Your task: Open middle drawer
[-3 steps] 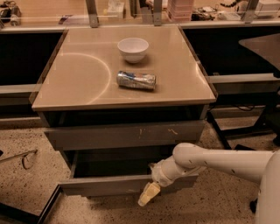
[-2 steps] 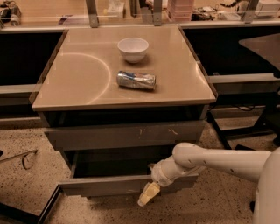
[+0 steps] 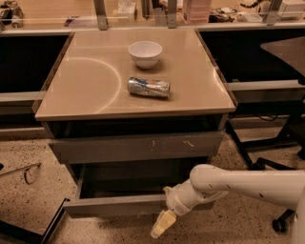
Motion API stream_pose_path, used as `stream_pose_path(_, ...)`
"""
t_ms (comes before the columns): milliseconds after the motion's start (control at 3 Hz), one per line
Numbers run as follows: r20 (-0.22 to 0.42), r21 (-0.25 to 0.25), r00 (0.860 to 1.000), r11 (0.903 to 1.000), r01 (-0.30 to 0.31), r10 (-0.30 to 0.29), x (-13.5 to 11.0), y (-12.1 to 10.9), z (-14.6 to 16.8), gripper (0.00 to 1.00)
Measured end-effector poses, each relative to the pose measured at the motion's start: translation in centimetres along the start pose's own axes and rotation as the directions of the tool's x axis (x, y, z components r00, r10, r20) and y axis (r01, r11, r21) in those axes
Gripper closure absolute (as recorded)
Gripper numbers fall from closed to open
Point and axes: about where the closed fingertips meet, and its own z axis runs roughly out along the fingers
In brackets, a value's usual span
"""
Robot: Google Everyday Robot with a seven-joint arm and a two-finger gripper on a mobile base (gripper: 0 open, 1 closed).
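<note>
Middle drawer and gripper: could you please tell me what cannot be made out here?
Camera view: inside of the middle drawer is shadowed and partly hidden by the scratched drawer front above.
The gripper, low before that drawer's right end: its wrist hides any contact.
The can: label too small.

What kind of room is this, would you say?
Likely a lab or office workspace: a grey drawer cabinet, benches cluttered with gear behind, and a wheeled base on speckled floor. The gripper hangs at the front of the pulled-out middle drawer.
</note>
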Motion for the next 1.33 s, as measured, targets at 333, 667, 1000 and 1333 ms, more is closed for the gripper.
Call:
stream_pose_path(333,-0.026,0.004,0.999,0.9992,-0.039,0.039,1.9,5.0,-1.2,0.0)
stream_pose_path(667,-0.026,0.004,0.999,0.9992,-0.039,0.039,1.9,5.0,-1.2,0.0)
stream_pose_path(1000,-0.039,-0.021,0.999,0.999,-0.039,0.038,2.0,5.7,-0.5,0.0)
stream_pose_path(1333,-0.044,-0.027,0.997,0.9978,-0.06,0.059,2.6,7.7,-0.5,0.0)
